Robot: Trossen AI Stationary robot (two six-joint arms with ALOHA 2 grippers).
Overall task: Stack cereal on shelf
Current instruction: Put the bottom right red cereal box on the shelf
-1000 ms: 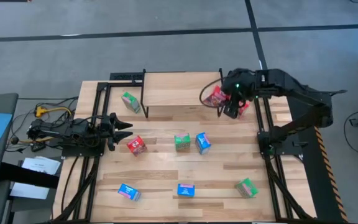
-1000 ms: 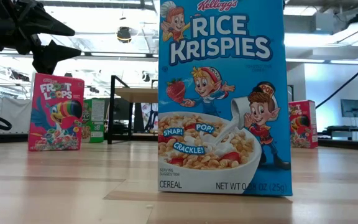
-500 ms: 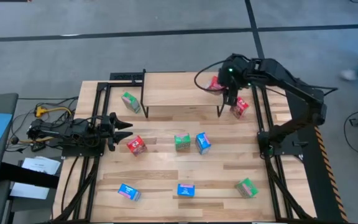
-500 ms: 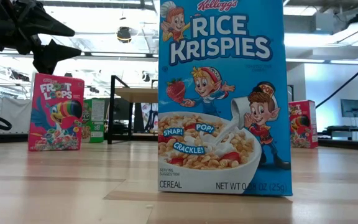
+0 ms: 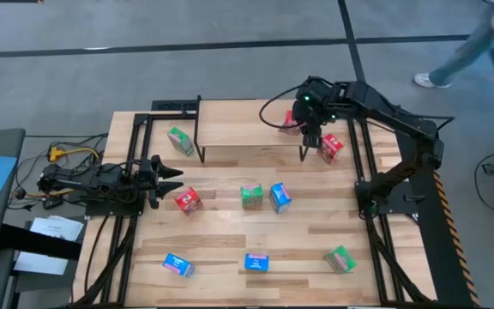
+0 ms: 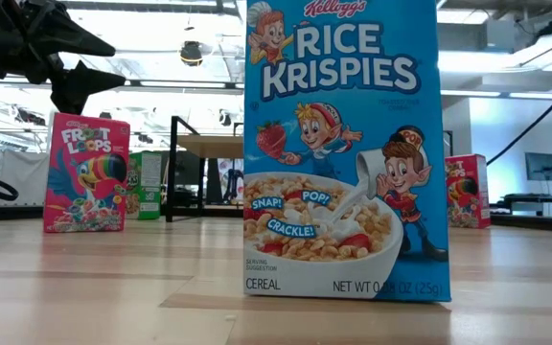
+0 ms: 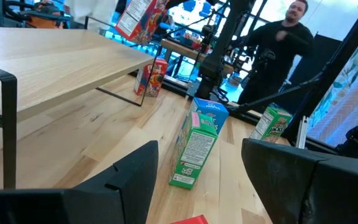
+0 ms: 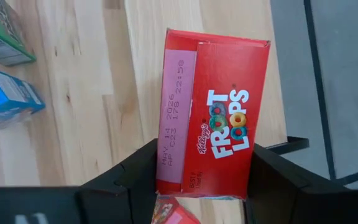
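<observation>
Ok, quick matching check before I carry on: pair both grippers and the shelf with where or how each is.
1. right gripper
2. left gripper
3. shelf

A. open, by the table's left edge
B. shut on a red box, over the shelf's right end
C. standing at the table's far edge

Pairs: 1-B, 2-A, 3-C

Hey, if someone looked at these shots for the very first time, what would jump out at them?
The right gripper holds a red Froot Loops box in the air over the right end of the shelf. In the low view a blue Rice Krispies box fills the frame.
</observation>
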